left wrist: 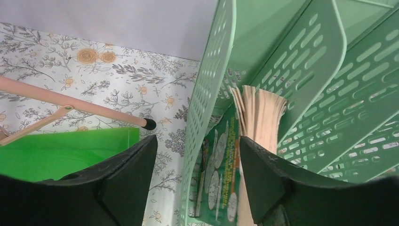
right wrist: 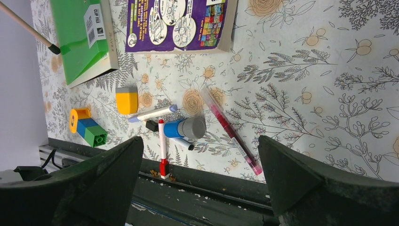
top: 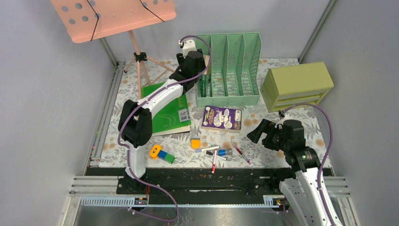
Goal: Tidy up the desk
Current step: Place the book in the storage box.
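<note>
Desk (top: 256,121) spreads ahead of both arms, clutter along its near edge. Left gripper (left wrist: 197,146) at rack (top: 235,44) left slot, jaws apart over a filed book (left wrist: 261,113), not clamping. Purple book (top: 221,118) lies just left of right gripper (right wrist: 200,141), long axis left-right. Those jaws are wide apart over pens (right wrist: 188,128). Right arm's nearer.

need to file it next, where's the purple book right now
In the top view the purple book lies flat, just in front of the mint file rack, right of the green clip file.

A purple booklet (top: 221,118) lies near the mint file rack (top: 227,100) and olive drawer box (top: 296,84).
</note>
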### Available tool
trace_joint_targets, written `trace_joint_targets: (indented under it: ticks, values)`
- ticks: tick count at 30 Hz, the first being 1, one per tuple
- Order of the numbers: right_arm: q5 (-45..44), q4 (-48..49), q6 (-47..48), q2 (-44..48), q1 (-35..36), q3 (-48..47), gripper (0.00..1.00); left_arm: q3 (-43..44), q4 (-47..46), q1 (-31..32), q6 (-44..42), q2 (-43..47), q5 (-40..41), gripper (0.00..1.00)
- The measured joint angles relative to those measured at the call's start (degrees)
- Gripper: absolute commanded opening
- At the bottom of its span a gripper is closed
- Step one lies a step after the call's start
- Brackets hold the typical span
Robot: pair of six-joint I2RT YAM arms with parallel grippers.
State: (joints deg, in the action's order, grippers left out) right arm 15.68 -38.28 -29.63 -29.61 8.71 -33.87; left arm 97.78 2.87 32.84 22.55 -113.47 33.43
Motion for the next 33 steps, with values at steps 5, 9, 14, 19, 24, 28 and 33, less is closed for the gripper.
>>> trace_joint_targets:
  ticks: [5,9,14,19,24,28,33]
  values:
    - [0.00,-0.02,0.00,0.00,0.00,0.00,0.99,-0.90,0.00,0.00,-0.07,1.55,-0.63,0.72]
    - [0.00,-0.02,0.00,0.00,0.00,0.00,1.00,-2.91,-0.13,0.04,-0.63,5.64,-1.68,0.90]
    - [0.00,0.00,-0.07,-0.02,0.00,0.00,1.00,-6.82,-1.42,0.04,-1.73,13.49,-3.65,0.98]
    - [0.02,0.04,-0.39,-0.04,0.00,0.02,1.00,-12.79,-1.62,0.04,-2.84,21.88,-6.91,0.99]
    - [0.26,0.63,-1.03,-0.48,0.00,0.98,1.00,-22.05,-0.79,0.04,-3.56,29.46,-11.08,0.99]
    - [0.61,2.21,-2.56,-1.46,0.00,2.75,0.99,-29.33,0.83,0.04,-3.48,33.05,-12.94,0.99]
    - [1.84,4.48,-4.94,-2.45,0.00,5.35,0.99,-36.26,4.85,0.04,-1.70,35.50,-14.80,0.99]
